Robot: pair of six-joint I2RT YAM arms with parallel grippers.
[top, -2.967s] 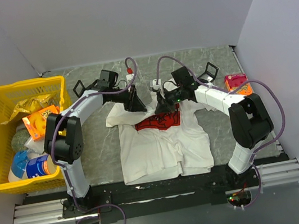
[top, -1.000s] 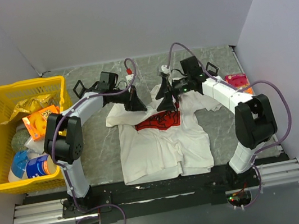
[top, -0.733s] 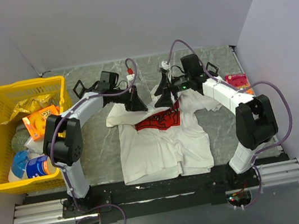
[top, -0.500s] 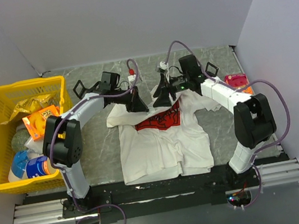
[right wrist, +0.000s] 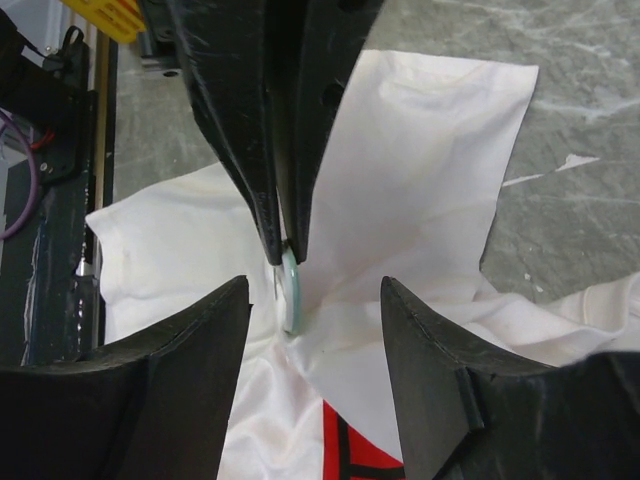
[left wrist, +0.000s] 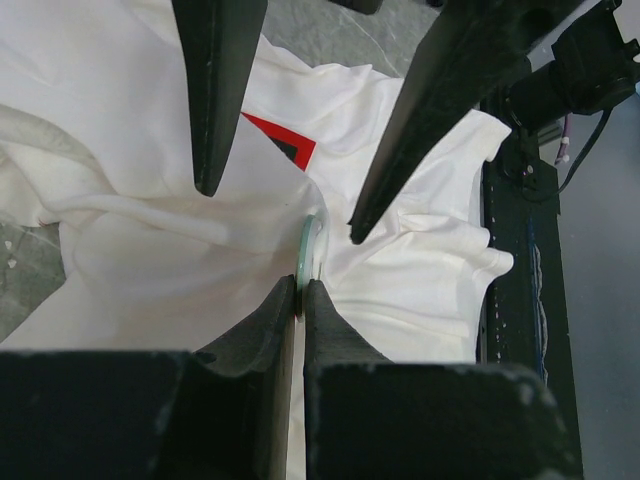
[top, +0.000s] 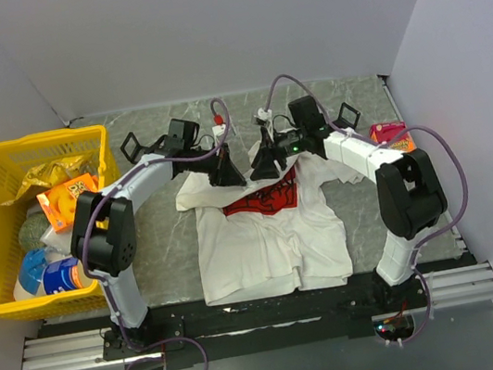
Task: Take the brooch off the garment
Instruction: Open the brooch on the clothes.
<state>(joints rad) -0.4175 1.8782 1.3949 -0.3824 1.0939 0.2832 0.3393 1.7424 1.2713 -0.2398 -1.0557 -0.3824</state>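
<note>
Grasping step: left fingers (left wrist: 268,335) pinched the brooch (left wrist: 311,245); right fingers (right wrist: 190,350), spread astride it, likely needed to close next

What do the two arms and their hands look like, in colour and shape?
Both the left arm and the right arm have white links with bulky black joints. Thin purple cables loop along them. The left hand and the right hand are black, each with two flat fingers tapering to points.
</note>
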